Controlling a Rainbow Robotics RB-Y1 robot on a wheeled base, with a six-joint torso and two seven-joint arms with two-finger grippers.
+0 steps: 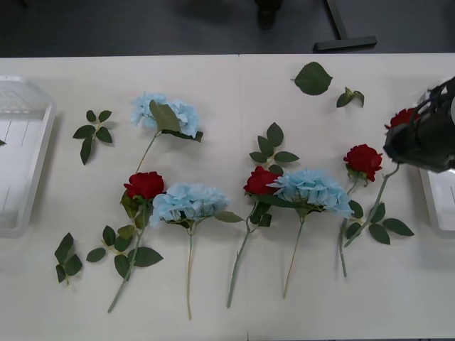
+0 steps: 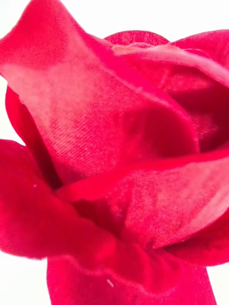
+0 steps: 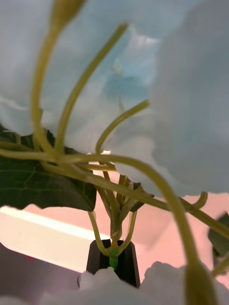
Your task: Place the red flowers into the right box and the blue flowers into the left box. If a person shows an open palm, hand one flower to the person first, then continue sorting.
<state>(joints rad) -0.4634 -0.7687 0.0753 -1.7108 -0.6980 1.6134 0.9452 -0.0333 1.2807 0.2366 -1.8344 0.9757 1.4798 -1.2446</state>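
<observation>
At right edge, right gripper (image 1: 421,135) holding red rose (image 1: 402,117) above right box (image 1: 435,202), left gripper holding blue hydrangea, 3 roses, 3 hydrangeas on table (image 1: 227,298).

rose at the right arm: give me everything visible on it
Artificial red rose, fabric-looking petals with a woven texture; in the right wrist view its bloom sits very close to the camera, petals layered and cupped. In the front view the bloom peeks out beside the black right arm at the table's right edge, next to the right box. A thin green stem runs down from under the arm toward leaves on the table. The grip itself is hidden.
</observation>
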